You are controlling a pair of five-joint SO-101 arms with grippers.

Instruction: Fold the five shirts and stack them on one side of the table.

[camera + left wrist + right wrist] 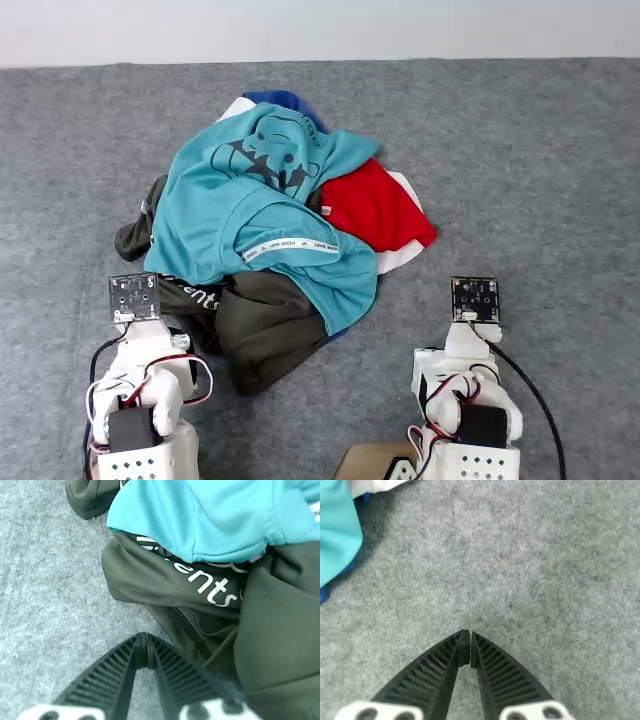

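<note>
where left gripper (149, 652) points, shirts (165, 575) lie

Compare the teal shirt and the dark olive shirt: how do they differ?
The teal shirt lies on top, mostly exposed; the dark olive shirt lies beneath it, partly covered. The teal shirt carries a dark graphic; the dark olive shirt shows white lettering. Both are crumpled and unfolded.
</note>
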